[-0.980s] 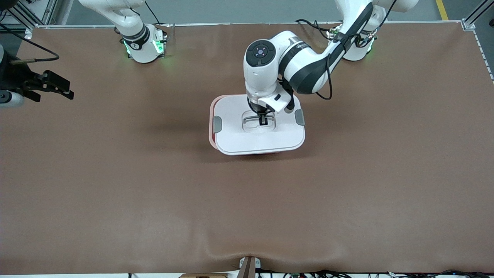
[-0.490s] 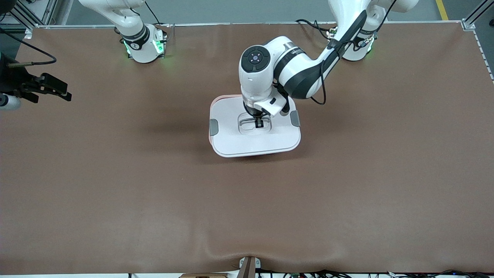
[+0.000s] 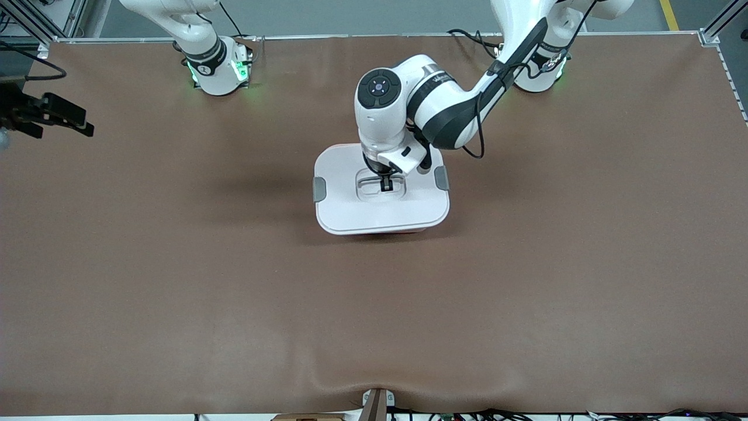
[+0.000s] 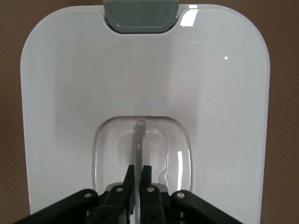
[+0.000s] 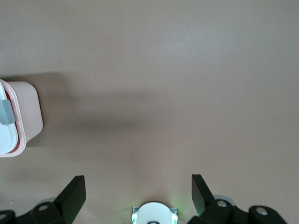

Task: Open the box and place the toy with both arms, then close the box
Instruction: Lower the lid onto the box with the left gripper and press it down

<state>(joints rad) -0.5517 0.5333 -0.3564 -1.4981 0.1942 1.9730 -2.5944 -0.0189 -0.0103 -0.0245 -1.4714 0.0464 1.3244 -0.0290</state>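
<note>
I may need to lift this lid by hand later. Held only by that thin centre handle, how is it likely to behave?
The lid looks like smooth, glossy moulded plastic, so probably stiff and light. The left gripper is shut on the thin handle in the recess, a narrow single hold, so the wide lid may well tilt or swing. The grey clips could snag on the box.

light: bright, even overhead | shadow: soft beside box [image 3: 383, 225] | glare: lid [image 4: 187, 18] | focus: sharp
</note>
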